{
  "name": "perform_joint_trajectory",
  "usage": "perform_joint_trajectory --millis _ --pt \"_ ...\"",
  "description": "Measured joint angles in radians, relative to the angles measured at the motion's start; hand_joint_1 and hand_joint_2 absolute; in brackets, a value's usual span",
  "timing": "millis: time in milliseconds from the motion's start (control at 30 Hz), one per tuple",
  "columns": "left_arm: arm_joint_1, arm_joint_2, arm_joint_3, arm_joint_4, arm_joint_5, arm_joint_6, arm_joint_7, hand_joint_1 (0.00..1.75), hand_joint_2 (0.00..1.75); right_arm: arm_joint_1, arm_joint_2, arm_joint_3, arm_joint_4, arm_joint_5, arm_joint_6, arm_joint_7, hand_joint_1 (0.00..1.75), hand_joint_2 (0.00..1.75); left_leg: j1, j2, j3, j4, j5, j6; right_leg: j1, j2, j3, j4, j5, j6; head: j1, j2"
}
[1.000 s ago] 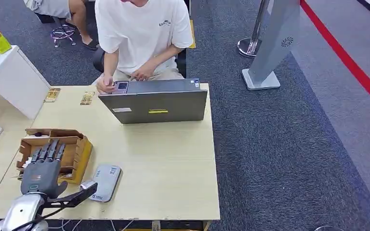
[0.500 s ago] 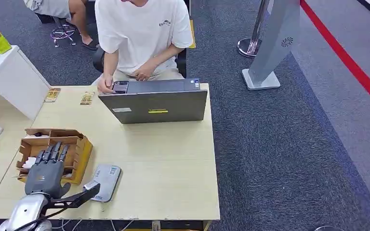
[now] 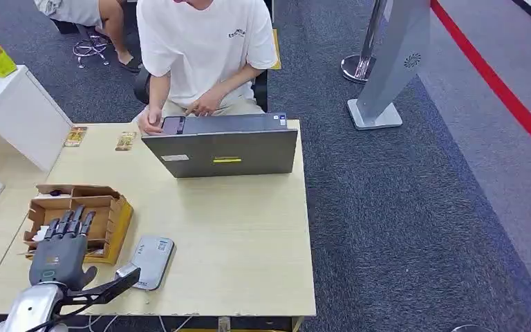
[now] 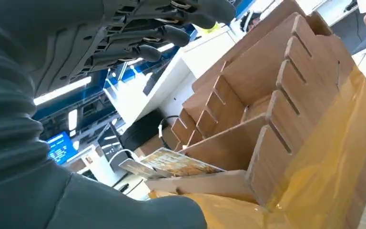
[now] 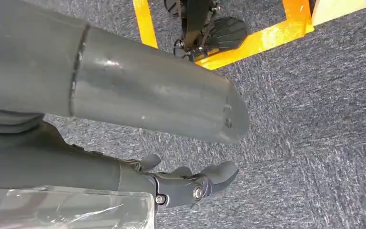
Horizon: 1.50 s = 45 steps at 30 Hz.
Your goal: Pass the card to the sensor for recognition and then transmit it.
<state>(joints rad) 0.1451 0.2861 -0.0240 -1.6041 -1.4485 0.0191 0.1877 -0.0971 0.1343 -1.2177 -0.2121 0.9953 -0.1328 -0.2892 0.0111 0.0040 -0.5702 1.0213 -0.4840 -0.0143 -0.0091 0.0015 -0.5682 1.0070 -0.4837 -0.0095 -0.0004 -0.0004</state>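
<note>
1. Grey-blue carpet all around, a red line running off at one side, and a pale wooden table (image 3: 249, 235) in the middle of it.
2. A person in a white shirt (image 3: 204, 48) sits at the far side, behind an open grey laptop (image 3: 221, 149), hands at its keyboard edge.
3. Left hand (image 3: 61, 247) hangs over the table's near corner, palm down, fingers (image 3: 69, 223) straight and slightly apart, holding nothing.
4. Right under and just beyond those fingertips sits the slotted cardboard holder (image 3: 114, 214).
5. From the wrist view, a card (image 4: 178, 163) stands on edge in the holder's near slot, below the fingers and clear of them, no contact.
6. The grey sensor (image 3: 153, 260) lies flat on the table just off the thumb side of the left hand, near but not touched.
7. Right hand (image 5: 190, 183) hangs beside the body above the carpet, fingers extended with nothing in them.
</note>
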Motion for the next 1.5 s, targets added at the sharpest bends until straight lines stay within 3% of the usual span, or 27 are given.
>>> perform_joint_trajectory --millis 1333,1500 --pt "-0.008 -0.016 0.008 -0.019 -0.05 -0.038 0.042 0.0 1.75 0.0 -0.002 0.0 -0.003 0.002 0.006 0.002 0.0 0.0 0.0 0.0 0.0 0.0 0.0 0.0 0.0 0.0 0.0 0.0 0.0 0.0 0.0 0.0" --pt "-0.009 -0.037 0.021 -0.019 -0.073 -0.001 0.018 0.0 1.75 -0.001 -0.002 0.0 -0.005 0.005 0.008 -0.001 0.0 0.0 0.0 0.0 0.0 0.0 0.0 0.0 0.0 0.0 0.0 0.0 0.0 0.0 0.0 0.0"
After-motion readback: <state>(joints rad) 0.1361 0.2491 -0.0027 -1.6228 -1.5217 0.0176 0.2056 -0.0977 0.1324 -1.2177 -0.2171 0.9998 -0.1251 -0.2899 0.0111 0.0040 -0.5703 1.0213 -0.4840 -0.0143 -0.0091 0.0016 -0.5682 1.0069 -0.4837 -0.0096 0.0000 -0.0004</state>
